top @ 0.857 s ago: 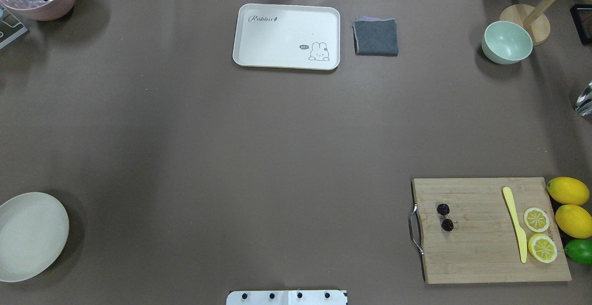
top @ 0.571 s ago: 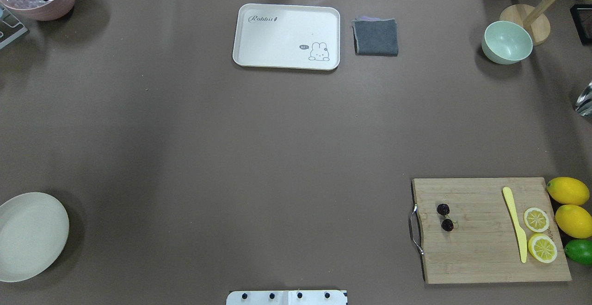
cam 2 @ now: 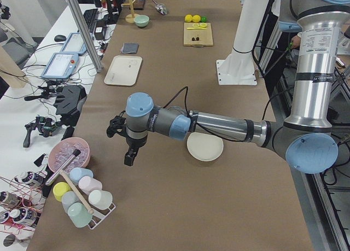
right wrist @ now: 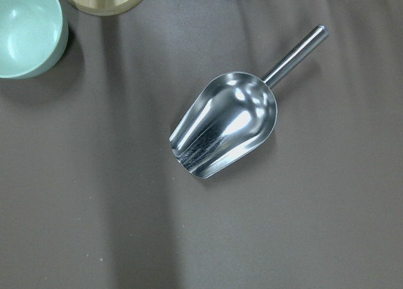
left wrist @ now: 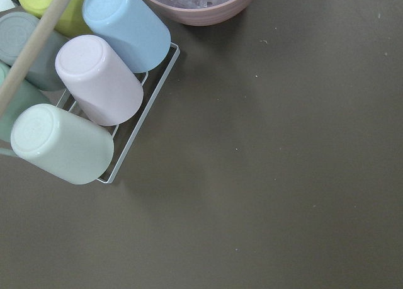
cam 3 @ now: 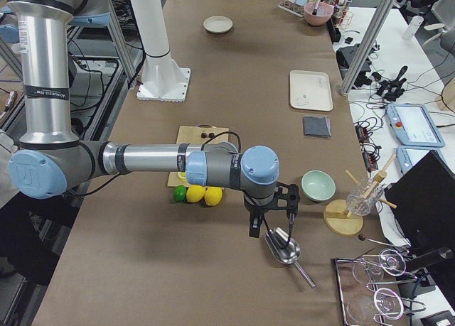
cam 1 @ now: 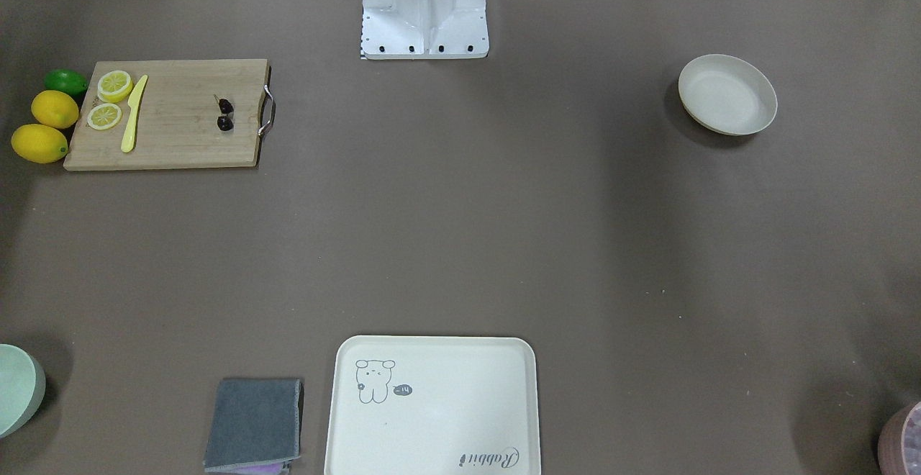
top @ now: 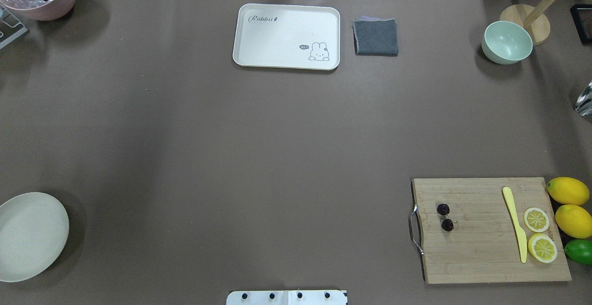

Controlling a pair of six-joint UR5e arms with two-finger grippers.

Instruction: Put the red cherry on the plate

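The red cherry (top: 445, 217), a pair of small dark fruits on thin stems, lies on the wooden cutting board (top: 481, 249) near its metal handle; the front view also shows the cherry (cam 1: 225, 115). The cream-white plate (top: 27, 235) sits empty at the table's near left edge. In the left side view my left gripper (cam 2: 129, 155) hangs over bare table beyond the plate (cam 2: 205, 147). My right gripper (cam 3: 270, 226) hovers above a metal scoop (right wrist: 227, 128), far from the cherry (cam 3: 206, 135). Both grippers are open.
Lemon halves (top: 539, 233), a yellow knife (top: 515, 224), whole lemons (top: 571, 203) and a lime (top: 579, 251) are on and beside the board. A rabbit tray (top: 286, 36), grey cloth (top: 375, 37) and green bowl (top: 506, 42) stand at the back. A cup rack (left wrist: 82, 100) is by the left gripper.
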